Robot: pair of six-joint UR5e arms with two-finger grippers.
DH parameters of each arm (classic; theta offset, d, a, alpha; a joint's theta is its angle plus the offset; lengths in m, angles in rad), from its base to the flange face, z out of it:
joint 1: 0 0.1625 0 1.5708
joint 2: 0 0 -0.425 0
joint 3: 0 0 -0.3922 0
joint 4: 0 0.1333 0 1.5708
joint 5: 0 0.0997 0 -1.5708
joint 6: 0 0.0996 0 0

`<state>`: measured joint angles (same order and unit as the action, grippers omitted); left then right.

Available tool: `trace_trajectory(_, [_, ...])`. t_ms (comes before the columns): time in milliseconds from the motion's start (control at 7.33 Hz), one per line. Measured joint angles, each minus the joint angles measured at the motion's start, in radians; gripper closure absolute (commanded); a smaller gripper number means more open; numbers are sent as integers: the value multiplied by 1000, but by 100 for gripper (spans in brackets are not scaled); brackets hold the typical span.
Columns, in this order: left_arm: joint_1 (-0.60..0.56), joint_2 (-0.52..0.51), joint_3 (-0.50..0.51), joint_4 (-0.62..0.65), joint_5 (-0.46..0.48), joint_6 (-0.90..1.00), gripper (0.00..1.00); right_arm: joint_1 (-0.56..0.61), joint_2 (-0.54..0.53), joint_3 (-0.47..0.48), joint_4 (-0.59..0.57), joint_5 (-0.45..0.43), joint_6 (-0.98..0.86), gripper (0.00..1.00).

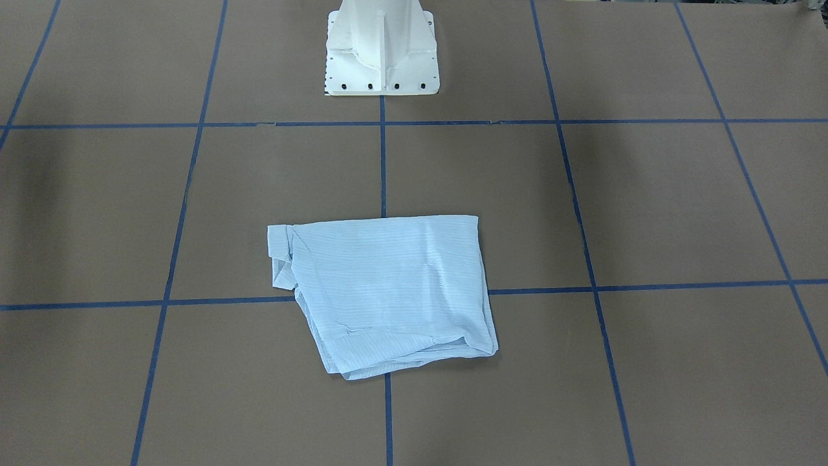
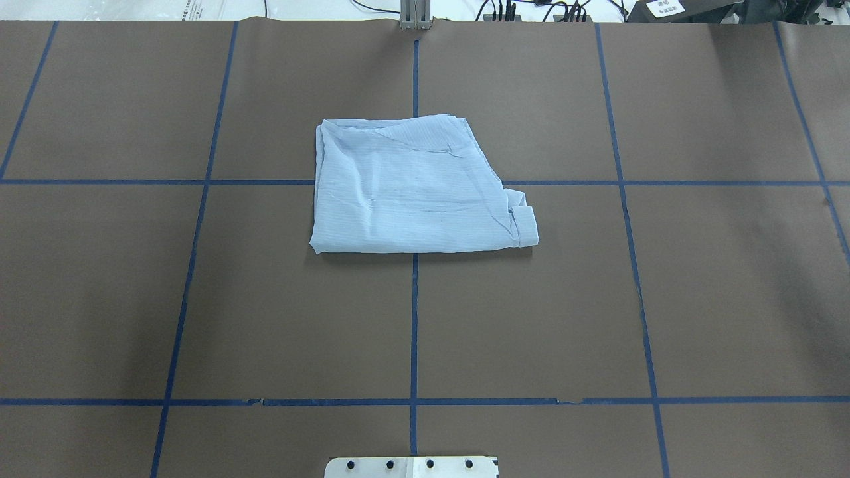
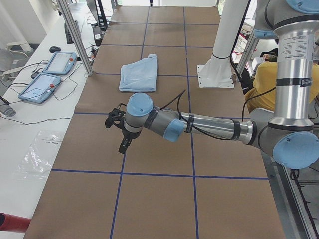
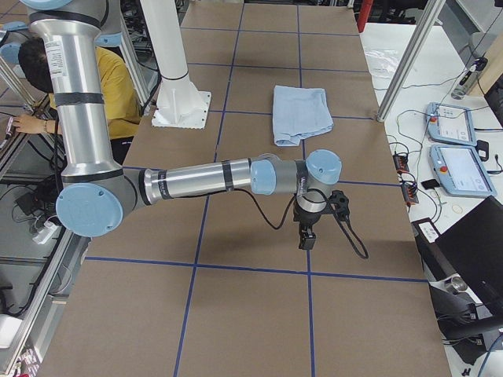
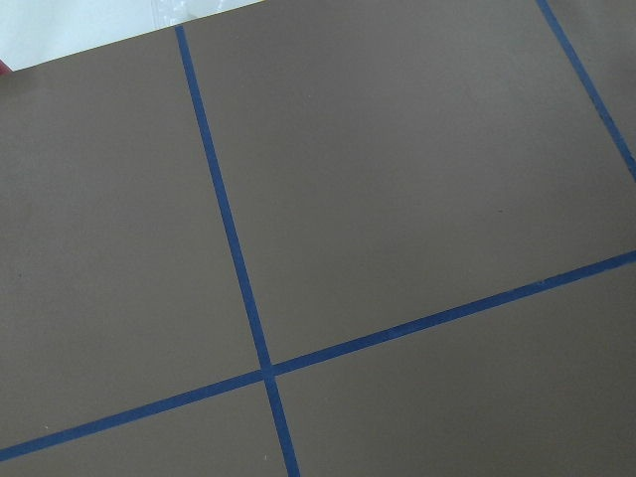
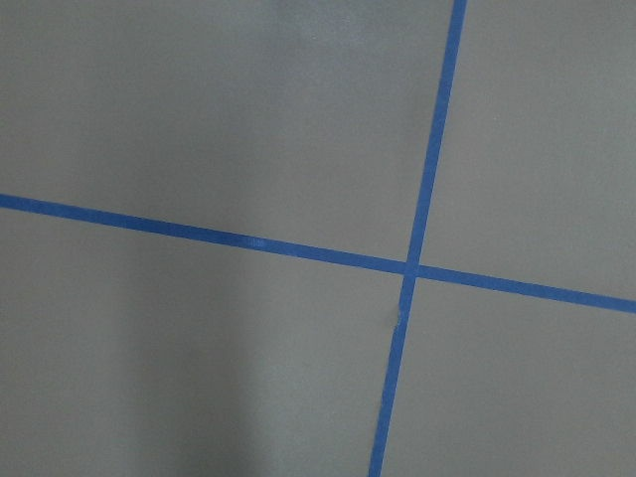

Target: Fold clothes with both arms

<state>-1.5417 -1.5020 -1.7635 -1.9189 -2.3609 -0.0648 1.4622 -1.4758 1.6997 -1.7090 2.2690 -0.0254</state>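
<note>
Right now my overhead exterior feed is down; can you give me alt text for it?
A pale blue striped shirt, folded into a rough rectangle, lies flat on the brown table over a crossing of blue tape lines. A small flap of cloth juts out at its lower right corner. The white base plate shows at the bottom edge.

A robotics laboratory is indicated: a wide table (image 2: 730,299) is covered in brown paper and marked into squares with blue tape (image 2: 413,332), and a white pedestal base (image 1: 381,58) is bolted down at twelve o'clock in the front-facing view. Two teach pendants (image 3: 42,85) with trailing cables are laid on a white bench (image 3: 15,134) at ten o'clock in the left view, beside an aluminium frame post (image 3: 75,35). A person in a yellow shirt (image 4: 118,86) is seated at ten o'clock in the right view, behind the grey, blue-capped right arm (image 4: 196,179).
</note>
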Motion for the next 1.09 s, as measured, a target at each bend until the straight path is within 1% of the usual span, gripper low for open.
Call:
trace_trajectory(409, [-1, 76, -78, -17, -8, 0, 0, -4, -43, 46, 1, 8, 0, 0])
trace_trajectory(546, [-1, 101, -90, -19, -18, 0, 0, -8, -52, 54, -1, 15, 2, 0])
trace_trajectory(1092, [4, 121, -53, -18, -32, 3, 0, -13, -105, 69, 20, 26, -2, 0])
